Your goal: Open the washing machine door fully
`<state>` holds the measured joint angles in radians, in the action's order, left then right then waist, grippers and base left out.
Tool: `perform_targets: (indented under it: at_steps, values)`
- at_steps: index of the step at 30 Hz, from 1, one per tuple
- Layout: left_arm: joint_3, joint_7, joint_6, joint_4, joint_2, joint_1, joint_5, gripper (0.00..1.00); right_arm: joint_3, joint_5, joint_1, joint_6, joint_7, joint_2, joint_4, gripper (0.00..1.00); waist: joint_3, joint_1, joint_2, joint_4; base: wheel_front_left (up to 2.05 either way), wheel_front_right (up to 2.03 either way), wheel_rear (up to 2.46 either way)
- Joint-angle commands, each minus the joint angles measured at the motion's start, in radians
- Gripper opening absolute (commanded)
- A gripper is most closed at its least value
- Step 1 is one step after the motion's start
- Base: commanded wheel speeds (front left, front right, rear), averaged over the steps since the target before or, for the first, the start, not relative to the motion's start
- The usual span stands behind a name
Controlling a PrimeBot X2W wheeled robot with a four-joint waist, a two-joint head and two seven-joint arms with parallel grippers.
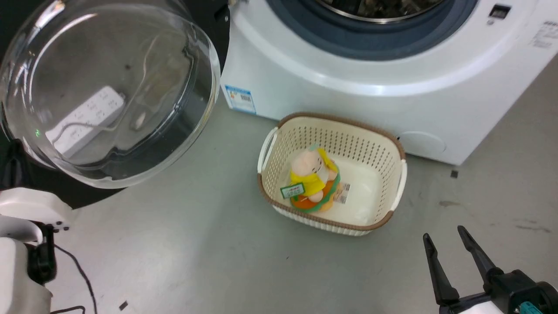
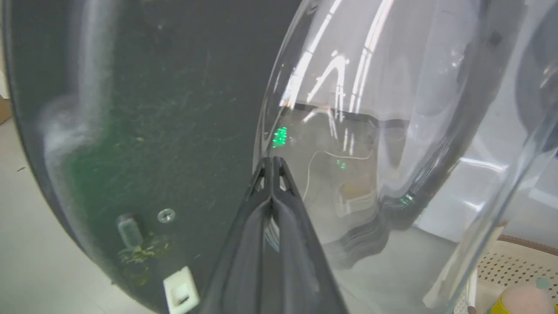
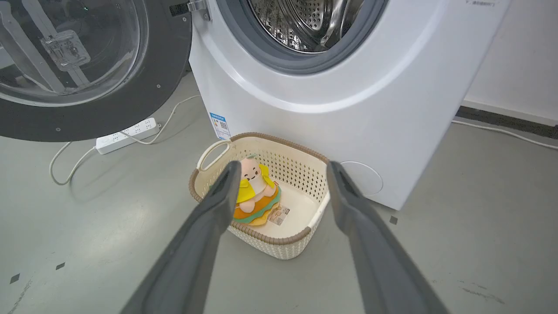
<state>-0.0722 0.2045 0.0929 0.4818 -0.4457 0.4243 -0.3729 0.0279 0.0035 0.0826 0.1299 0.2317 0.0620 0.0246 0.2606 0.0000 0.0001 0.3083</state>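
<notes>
In the head view the door [image 1: 109, 87] hangs at ten o'clock, well clear of the washing machine [image 1: 348, 87] at one o'clock, so the opening looks nearly done. The right pincer [image 1: 444, 232], at five o'clock, is spread and empty.

In the left wrist view the left pincer [image 2: 272, 160] is clenched on nothing, tips at the door's inner face; contact is unclear.

In the right wrist view the door's top is cut off, so I cannot tell whether it is fully open.

The washing machine door [image 1: 109, 91], a round glossy black ring around a bulging clear glass bowl, stands swung wide open, left of the washing machine [image 1: 348, 87] and hinged at its front's left edge. The white front-loader's perforated steel drum [image 3: 305, 22], ringed in grey rubber, lies uncovered. A blue label [image 1: 240, 99] sits low on its front.
</notes>
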Motion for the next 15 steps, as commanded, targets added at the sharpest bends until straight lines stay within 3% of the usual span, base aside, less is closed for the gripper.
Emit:
perform_targets:
  at_steps: [1, 3, 6, 15]
  values:
    - [0.008, 0.009, -0.005, -0.012, 0.006, -0.013, 0.007, 0.00, 0.003, 0.006, -0.012, 0.001, 0.007, 0.000, 0.003, 1.00, -0.033, 0.0000, -0.0001, -0.013, 0.00, 0.00, 0.00]
    - [0.024, 0.014, -0.012, -0.042, 0.012, -0.034, 0.015, 0.00, 0.005, 0.010, -0.009, 0.001, 0.012, -0.003, 0.012, 1.00, -0.065, 0.0000, -0.0001, -0.024, 0.00, 0.00, 0.00]
    - [0.072, 0.019, -0.029, -0.174, 0.069, -0.116, 0.010, 0.00, 0.025, 0.025, -0.002, 0.001, 0.021, -0.009, 0.042, 1.00, -0.162, 0.0000, -0.0001, -0.071, 0.00, 0.00, 0.00]
    - [0.154, 0.019, 0.010, -0.377, 0.178, -0.343, 0.016, 0.00, 0.055, 0.035, 0.020, 0.001, 0.028, -0.011, 0.036, 1.00, -0.303, 0.0000, -0.0001, -0.196, 0.00, 0.00, 0.00]
